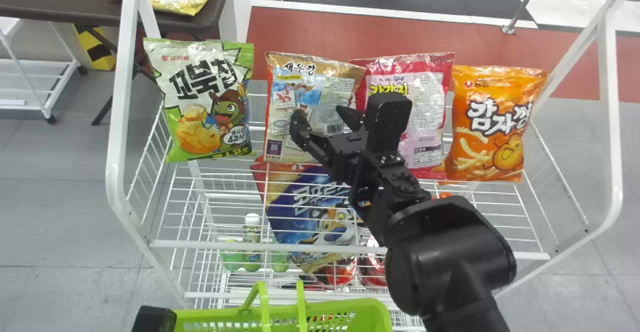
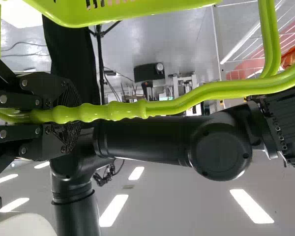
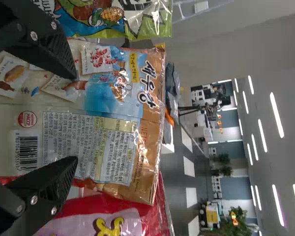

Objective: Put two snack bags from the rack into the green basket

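In the head view my right gripper (image 1: pixel 324 117) is in front of the brown snack bag (image 1: pixel 345 89), second from the left on the rack. Its fingers stand open, and in the right wrist view the gripper (image 3: pixel 73 118) has one finger at each side of the brown bag's (image 3: pixel 88 142) printed back. A green bag (image 1: pixel 205 97), a pink-red bag (image 1: pixel 425 102) and an orange bag (image 1: pixel 492 122) stand in the same row. The green basket (image 1: pixel 345 312) is at the bottom of the head view beside my left gripper (image 1: pixel 154 318). In the left wrist view that gripper (image 2: pixel 32 116) is shut on the basket's handle (image 2: pixel 113 111).
The white wire rack (image 1: pixel 350 248) has a lower level with a blue bag (image 1: pixel 310 212), a white-capped bottle (image 1: pixel 252 232) and red packs. Its side posts frame the bags. Behind at the left, a dark table (image 1: pixel 65 2) holds more snack bags.
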Controlling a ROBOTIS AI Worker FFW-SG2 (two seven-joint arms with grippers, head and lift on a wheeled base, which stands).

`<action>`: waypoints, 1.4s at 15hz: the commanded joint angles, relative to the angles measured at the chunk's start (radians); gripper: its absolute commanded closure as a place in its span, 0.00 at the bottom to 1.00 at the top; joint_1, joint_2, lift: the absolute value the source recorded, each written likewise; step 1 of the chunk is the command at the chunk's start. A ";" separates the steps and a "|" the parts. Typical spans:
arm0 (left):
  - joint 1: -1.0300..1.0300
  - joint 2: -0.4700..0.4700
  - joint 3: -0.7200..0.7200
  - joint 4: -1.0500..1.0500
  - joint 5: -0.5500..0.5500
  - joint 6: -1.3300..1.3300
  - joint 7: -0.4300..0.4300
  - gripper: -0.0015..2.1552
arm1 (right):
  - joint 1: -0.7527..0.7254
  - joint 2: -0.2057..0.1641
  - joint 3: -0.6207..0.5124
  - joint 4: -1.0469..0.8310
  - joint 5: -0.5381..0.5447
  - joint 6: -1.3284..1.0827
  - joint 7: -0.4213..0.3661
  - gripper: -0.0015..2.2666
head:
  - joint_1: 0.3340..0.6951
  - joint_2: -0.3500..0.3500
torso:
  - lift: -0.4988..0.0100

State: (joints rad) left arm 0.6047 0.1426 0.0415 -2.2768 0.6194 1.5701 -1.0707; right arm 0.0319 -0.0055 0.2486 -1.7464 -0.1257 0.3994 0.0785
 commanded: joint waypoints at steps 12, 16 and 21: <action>-0.037 0.000 0.005 0.030 0.008 0.001 0.000 0.55 | 0.252 -0.099 -0.054 -0.377 -0.097 0.085 -0.020 0.99 | 1.00 0.33 | 0.98; -0.059 0.000 0.009 0.037 0.010 0.001 0.003 0.55 | 0.457 -0.189 -0.157 -0.693 -0.216 0.253 -0.017 0.99 | 1.00 0.24 | 0.98; -0.049 -0.011 0.011 0.034 0.013 0.001 0.009 0.55 | 0.652 -0.212 -0.298 -0.999 -0.236 0.766 0.000 0.99 | 1.00 0.05 | 0.98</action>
State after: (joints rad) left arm 0.5493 0.1347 0.0524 -2.2407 0.6304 1.5701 -1.0616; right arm 0.6263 -0.2218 -0.0166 -2.6676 -0.3613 1.0076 0.0704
